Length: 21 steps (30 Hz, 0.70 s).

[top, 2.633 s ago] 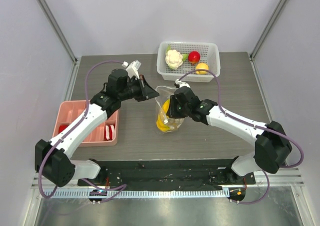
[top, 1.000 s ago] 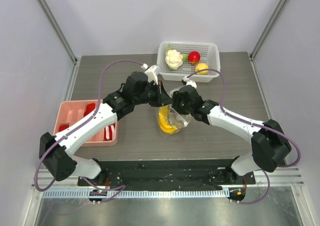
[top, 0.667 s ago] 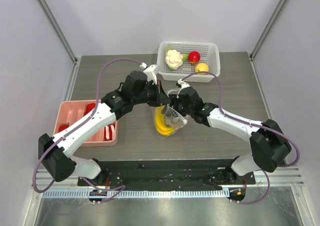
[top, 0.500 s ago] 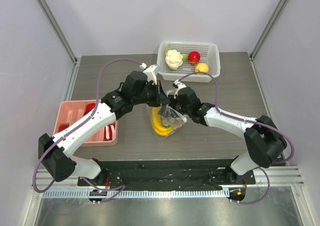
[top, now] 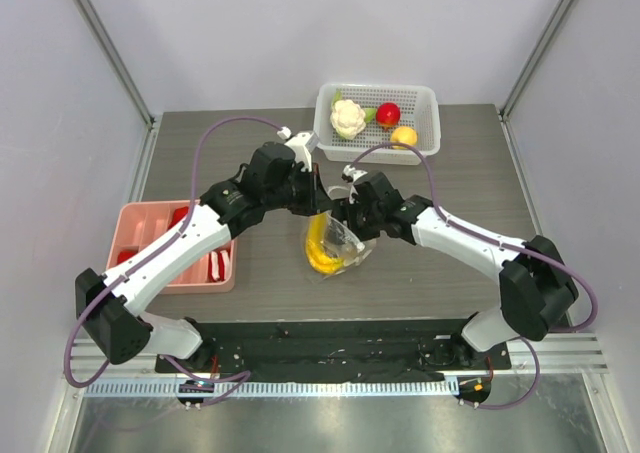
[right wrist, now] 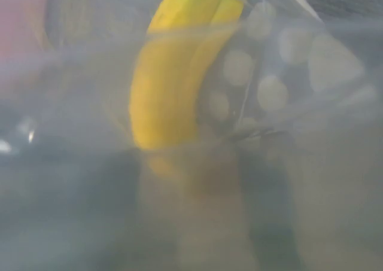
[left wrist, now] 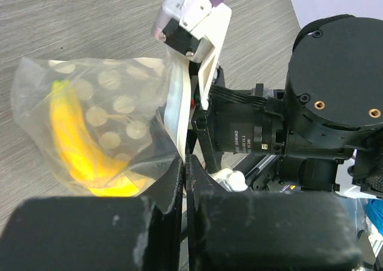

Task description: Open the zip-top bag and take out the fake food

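The zip-top bag [top: 338,248], clear with pale dots, hangs at the table's middle with a yellow banana bunch [top: 317,250] inside. My left gripper [top: 322,203] is shut on the bag's top edge; in the left wrist view the jaws [left wrist: 184,163] pinch the film beside the bag [left wrist: 102,103] and banana [left wrist: 75,148]. My right gripper [top: 347,221] sits at the bag's mouth. Its view is fogged by plastic: the right gripper [right wrist: 191,169] stands open, with dark fingers [right wrist: 102,223] apart and the banana [right wrist: 173,67] just ahead. Other fake food lies in the basket.
A white perforated basket [top: 425,103] at the back holds a cauliflower [top: 347,119], a red fruit [top: 388,114] and a yellow-orange fruit [top: 404,136]. A pink tray [top: 140,218] with red pieces sits at the left. The two wrists are close together.
The right gripper's jaws have spread wider and it has shifted at the bag's mouth. The bag and banana have swung slightly left. The left gripper has kept its pinch on the rim.
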Each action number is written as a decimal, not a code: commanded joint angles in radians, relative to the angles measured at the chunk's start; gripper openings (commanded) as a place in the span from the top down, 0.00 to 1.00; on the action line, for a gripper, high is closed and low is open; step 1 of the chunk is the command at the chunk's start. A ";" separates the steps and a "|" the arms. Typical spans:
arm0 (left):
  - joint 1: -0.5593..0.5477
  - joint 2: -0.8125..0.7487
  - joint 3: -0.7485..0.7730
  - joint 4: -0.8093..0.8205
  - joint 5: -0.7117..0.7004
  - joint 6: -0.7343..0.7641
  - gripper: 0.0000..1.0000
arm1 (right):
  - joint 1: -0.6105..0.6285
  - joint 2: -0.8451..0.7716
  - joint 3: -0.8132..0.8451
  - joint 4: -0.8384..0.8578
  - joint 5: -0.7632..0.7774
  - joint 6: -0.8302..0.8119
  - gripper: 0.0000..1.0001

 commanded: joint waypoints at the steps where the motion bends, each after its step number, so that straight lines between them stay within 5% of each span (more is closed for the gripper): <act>1: 0.005 -0.014 0.037 0.002 -0.013 0.020 1.00 | 0.000 -0.012 0.029 -0.152 -0.008 -0.054 0.29; 9: 0.017 -0.011 0.043 -0.007 -0.009 0.028 1.00 | 0.002 0.005 -0.017 -0.146 -0.133 -0.106 0.29; 21: 0.040 -0.001 0.084 -0.015 0.007 0.020 1.00 | 0.009 0.002 -0.100 -0.013 -0.153 -0.100 0.57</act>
